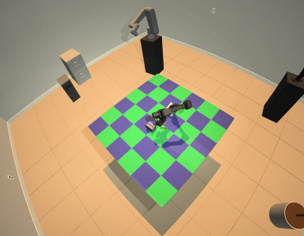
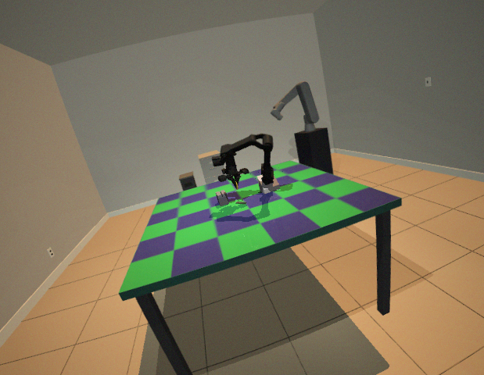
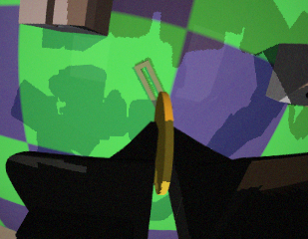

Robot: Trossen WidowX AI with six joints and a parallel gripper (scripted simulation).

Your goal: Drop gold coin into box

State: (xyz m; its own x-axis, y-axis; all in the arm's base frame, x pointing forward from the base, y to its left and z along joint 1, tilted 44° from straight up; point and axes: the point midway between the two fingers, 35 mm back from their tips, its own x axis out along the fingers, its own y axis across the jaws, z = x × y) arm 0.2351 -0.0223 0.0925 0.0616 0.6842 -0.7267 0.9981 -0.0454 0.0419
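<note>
The gold coin is gripped between the two black fingers, which are closed on its flat faces. In the wrist view it is seen nearly edge-on, with one end projecting beyond the fingertips toward the desk and the other end showing in the gap between them. The coin is held up off the desk, clear of its holder.

The coin is thin and round, foreshortened to a tall, narrow oval — orange-gold along the upper part of its rim, darker olive-brown below, with a small bright yellow patch at the lower end.

The slim, rectangular holder is set on the desk, below the raised coin, and a long opening is framed by its rim. Near it stands the boxy grey container, its top crossed by a dark slot; the coin is outside it. The desk is patterned in bright green and purple squares. By the black arm, dark shadows are cast across the squares.
</note>
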